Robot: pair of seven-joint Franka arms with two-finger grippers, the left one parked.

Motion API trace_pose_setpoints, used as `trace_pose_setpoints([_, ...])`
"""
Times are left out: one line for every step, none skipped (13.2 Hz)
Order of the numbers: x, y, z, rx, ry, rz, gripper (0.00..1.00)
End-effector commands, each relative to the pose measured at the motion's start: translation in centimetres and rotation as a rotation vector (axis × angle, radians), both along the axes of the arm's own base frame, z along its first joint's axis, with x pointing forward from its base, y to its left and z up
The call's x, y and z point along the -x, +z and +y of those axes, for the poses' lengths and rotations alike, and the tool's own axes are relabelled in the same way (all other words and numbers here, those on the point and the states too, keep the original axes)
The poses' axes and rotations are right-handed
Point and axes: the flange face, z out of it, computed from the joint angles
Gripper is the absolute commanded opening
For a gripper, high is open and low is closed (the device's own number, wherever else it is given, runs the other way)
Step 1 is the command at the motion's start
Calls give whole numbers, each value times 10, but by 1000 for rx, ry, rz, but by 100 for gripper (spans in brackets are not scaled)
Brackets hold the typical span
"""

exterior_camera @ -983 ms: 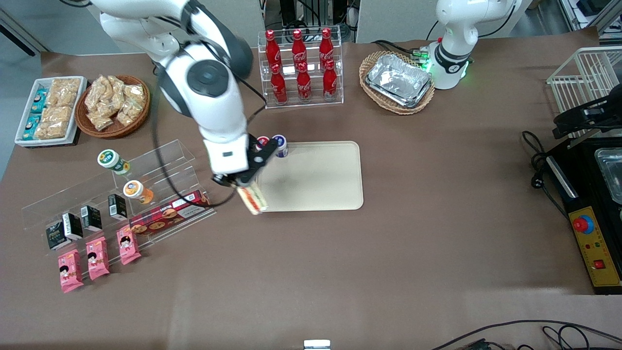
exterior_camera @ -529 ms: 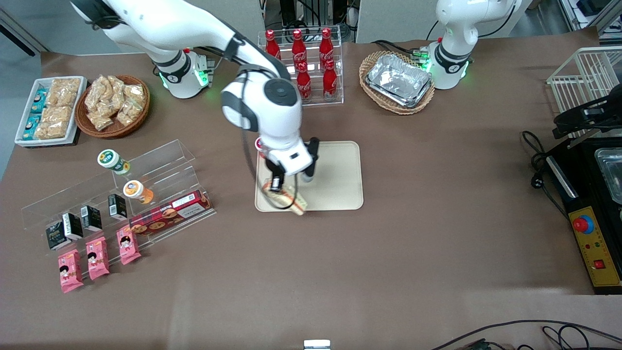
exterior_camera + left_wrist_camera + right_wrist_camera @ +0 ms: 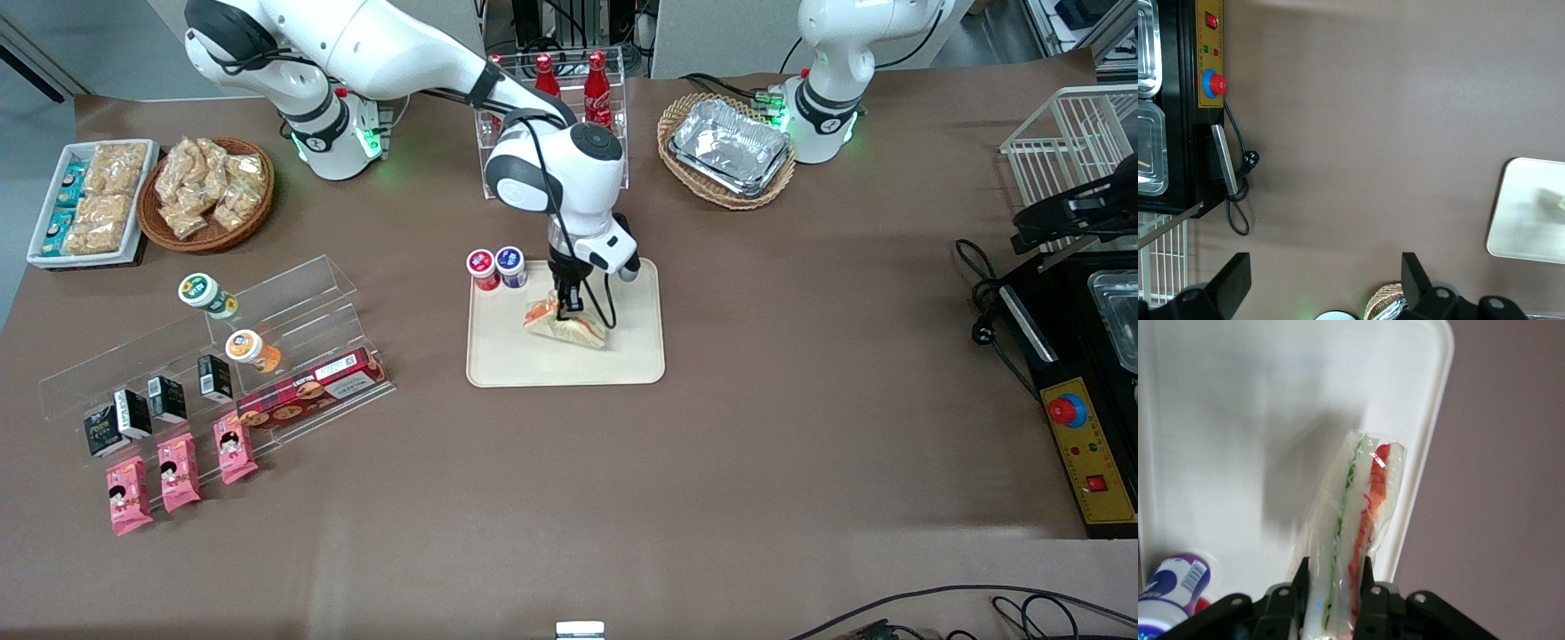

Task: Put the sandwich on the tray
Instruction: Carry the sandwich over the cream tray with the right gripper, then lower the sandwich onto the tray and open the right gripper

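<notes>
- Sandwich, a clear-wrapped wedge of pale bread with orange-red and green filling stripes, sits over the middle of the tray; whether it touches its surface cannot be told.
- Robot hand of the working arm comes down from above and is clenched on the sandwich; in the right wrist view its two black fingers press the wrapper from both sides.
- Large flat cream-beige rectangular plastic tray with rounded corners and a low rim lies on the brown counter, near its middle.
- Two small round pots, one with a red lid and one with a blue lid, stand side by side just at the tray's corner, farther from the front camera than the sandwich.
- Clear acrylic rack of red cola bottles stands farther still from the camera, partly hidden by the arm.
- Wicker basket holding shiny silver foil trays sits toward the parked arm's end.
- Long red cookie box lies on a clear stepped display toward the working arm's end, with three pink snack packets nearer the camera.
</notes>
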Motion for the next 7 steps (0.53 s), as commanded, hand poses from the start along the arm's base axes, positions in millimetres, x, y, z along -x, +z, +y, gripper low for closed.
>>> trace_pose_setpoints([-1, -21, -15, 14, 83, -10, 31])
trace_pose_setpoints([-12, -26, -23, 10, 72, -5, 31])
trace_pose_setpoints([-19, -32, -29, 6, 72, 3, 31])
trace_pose_setpoints([-19, -38, -28, -1, 78, 8, 31])
trace_pose_setpoints([-19, -40, -27, 0, 85, 4, 31])
trace_pose_setpoints([-23, -39, -30, 9, 93, -10, 31])
trace_pose_setpoints([-31, -40, -37, 11, 82, -13, 31])
